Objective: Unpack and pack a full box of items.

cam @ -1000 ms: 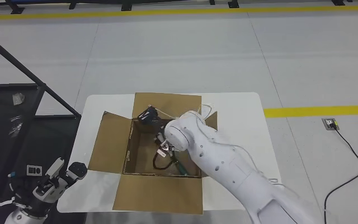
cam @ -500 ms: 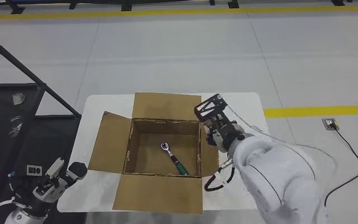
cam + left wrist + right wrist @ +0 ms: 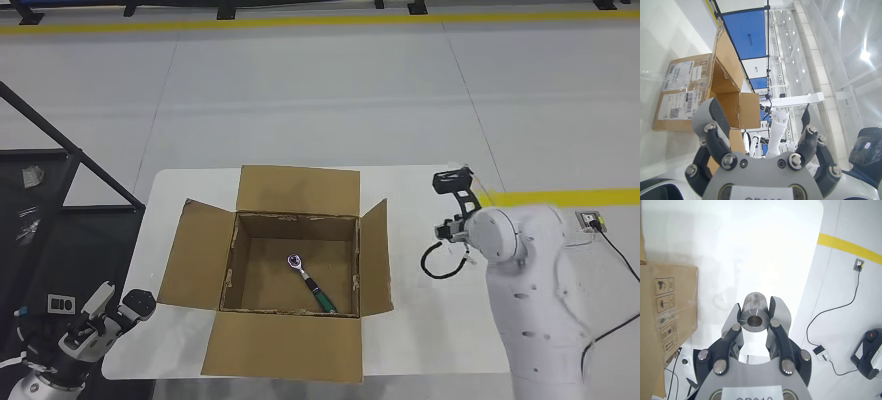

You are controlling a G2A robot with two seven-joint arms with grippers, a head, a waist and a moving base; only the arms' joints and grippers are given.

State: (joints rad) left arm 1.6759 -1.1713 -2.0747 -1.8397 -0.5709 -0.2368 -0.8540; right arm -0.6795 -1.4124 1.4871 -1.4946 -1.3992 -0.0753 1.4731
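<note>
The right jaws are clenched on a dull grey steel cylinder with a bored centre, pinching its round sides so that the bore faces back toward the wrist. They hold it above a bare stretch of the white desk, just to the right of the open brown cardboard box. That position suggests unpacking, with the cylinder meant to be set down outside the box where there is room. The box sits mid-desk with all four flaps folded outward, which leaves its mouth free for reaching in. A ratchet wrench with a green handle lies slantwise on the box floor, so the emptying looks unfinished. The left jaws are released and hold nothing. They are parked low off the desk's near left corner and aimed up along the box's labelled side, apparently out of the way. The desk top is smooth and glossy, so a round piece could roll if laid on its side. Around it spreads a pale grey floor crossed by a yellow line, with a black cable trailing from a floor socket.
</note>
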